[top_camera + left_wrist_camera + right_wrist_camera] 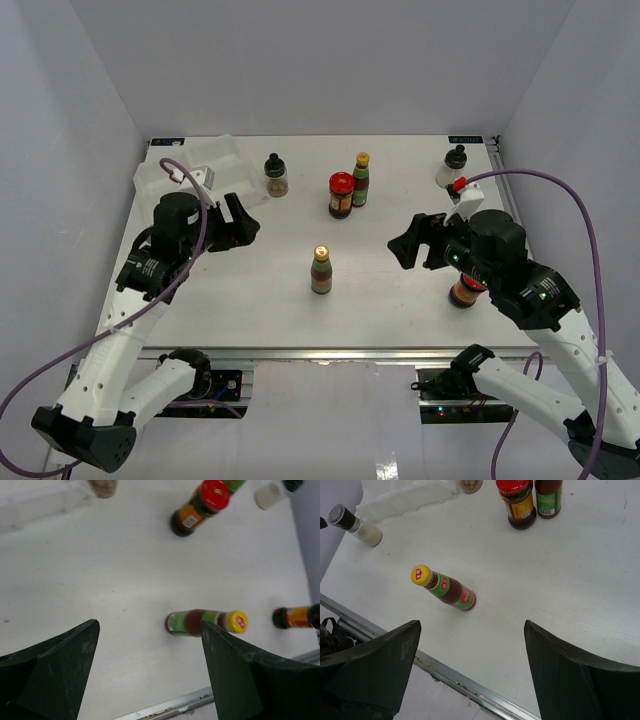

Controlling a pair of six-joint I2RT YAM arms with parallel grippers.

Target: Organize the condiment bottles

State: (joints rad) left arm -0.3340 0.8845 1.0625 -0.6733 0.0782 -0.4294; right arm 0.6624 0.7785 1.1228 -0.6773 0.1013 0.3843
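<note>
**Bottles Scattered, Both Grippers Empty**

Seen from overhead, the clear tray (200,165) sits at 10 o'clock. The left gripper (240,222) hovers beside it, fingers spread and holding nothing. A black-capped shaker (276,176) stands at 11, and a red-lidded jar (341,195) and a yellow-capped bottle (361,180) pair up at 12. A second yellow-capped bottle (321,270) stands alone at centre. The right gripper (410,245), at 3, is likewise spread and empty, with another shaker (454,167) at 1.

Organizing looks barely begun.

Only the right wrist view shows a pale shaker (355,527), hidden under the left arm overhead. The left wrist view shows the red-lidded jar (295,617) that the right arm half covers overhead.
</note>
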